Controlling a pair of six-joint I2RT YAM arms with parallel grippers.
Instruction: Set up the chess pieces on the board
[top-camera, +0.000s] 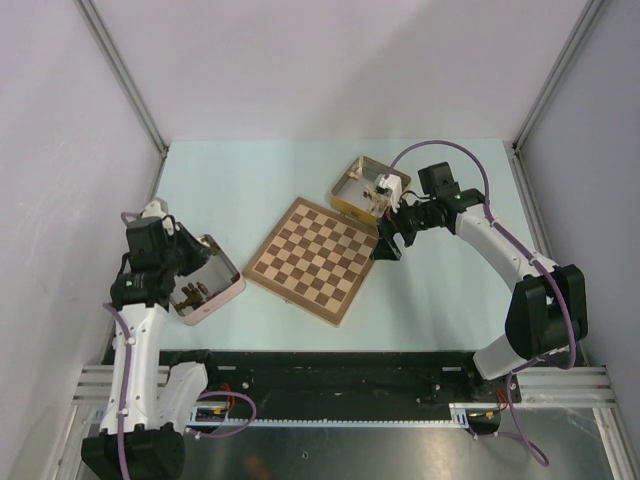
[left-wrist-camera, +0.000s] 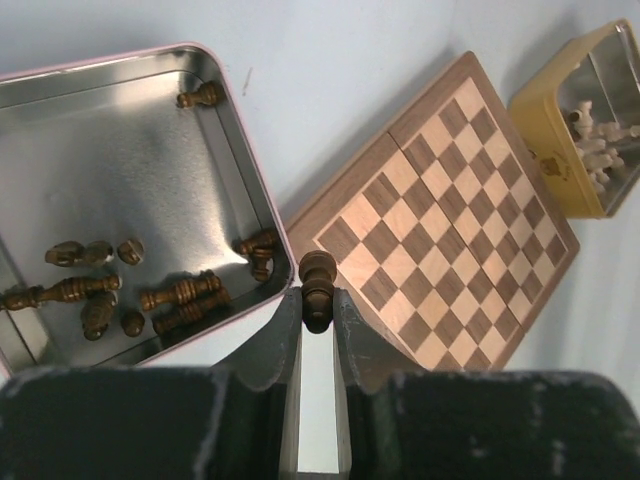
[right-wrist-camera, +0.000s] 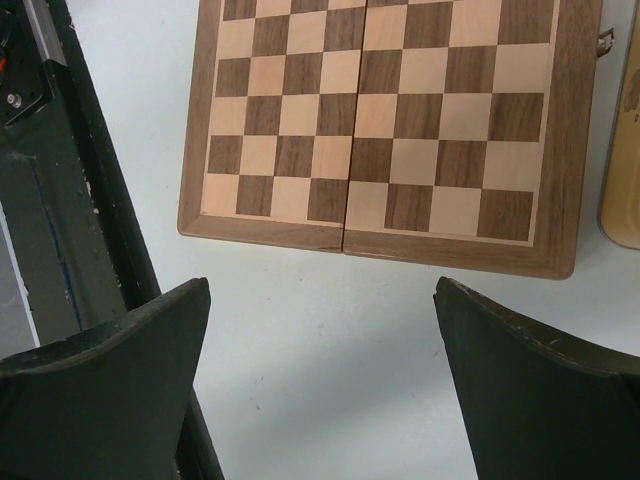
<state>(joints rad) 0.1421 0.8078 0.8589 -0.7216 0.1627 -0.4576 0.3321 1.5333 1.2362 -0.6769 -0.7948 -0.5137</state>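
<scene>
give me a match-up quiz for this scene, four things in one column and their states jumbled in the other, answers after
Column one:
1 left gripper
2 right gripper
3 pink tin
4 yellow tin

Column two:
a open, holding nothing
b contains pale pieces
c shut on a dark piece
d contains dark pieces

Pairs: 1-c, 2-a, 3-d, 4-b
</scene>
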